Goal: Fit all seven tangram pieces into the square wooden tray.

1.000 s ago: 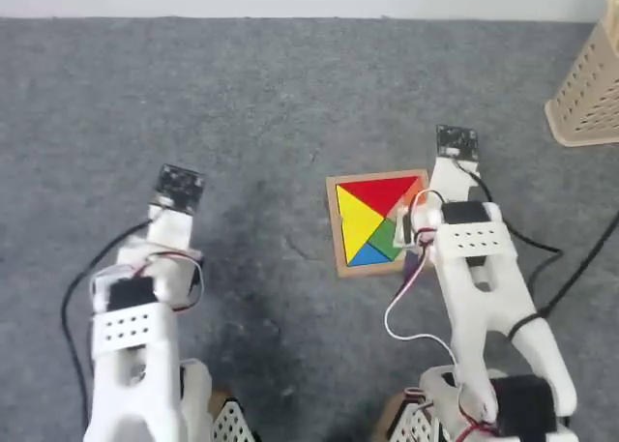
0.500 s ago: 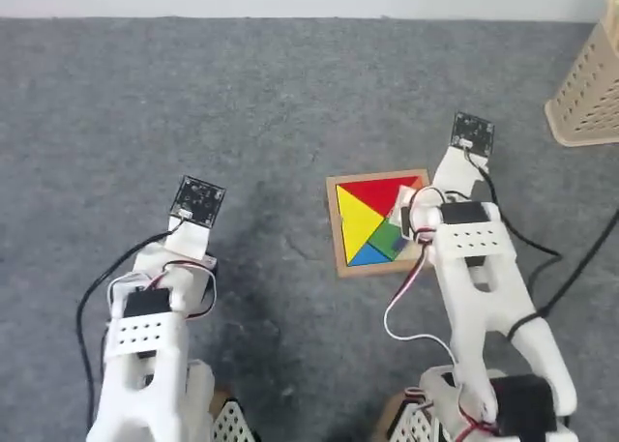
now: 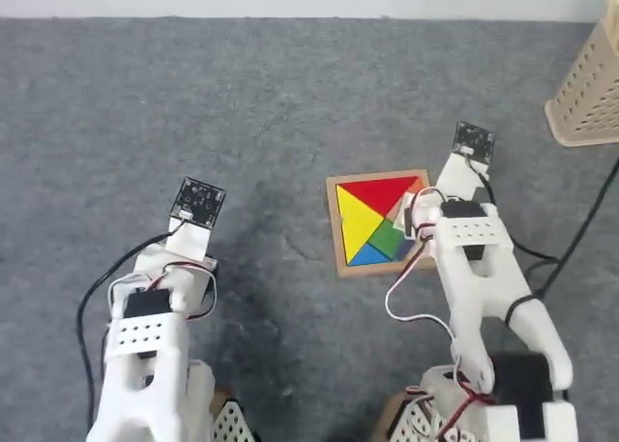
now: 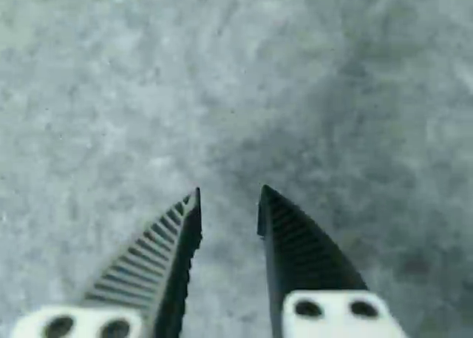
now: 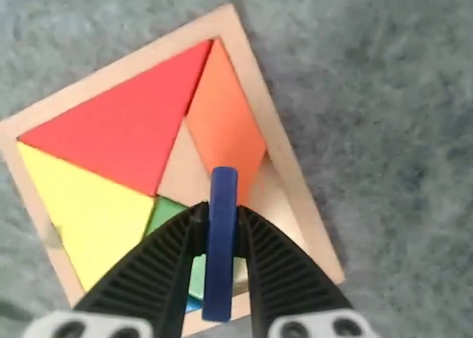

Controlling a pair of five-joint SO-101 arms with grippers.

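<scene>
One blue piece (image 5: 220,242) clamped in R pincer (image 5: 221,206) over tray (image 5: 282,151), wrist view.

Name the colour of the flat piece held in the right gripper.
The thin flat tangram piece is dark blue, clearest in the right wrist view.

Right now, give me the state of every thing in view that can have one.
wooden tray: partly filled, bare wood showing beside the orange piece.
left gripper: open, empty, above the carpet.
right gripper: shut on the dark blue piece, over the wooden tray.
dark blue piece: gripped on edge, not yet laid flat.
red triangle: seated flat.
yellow triangle: seated flat.
orange piece: seated flat.
</scene>
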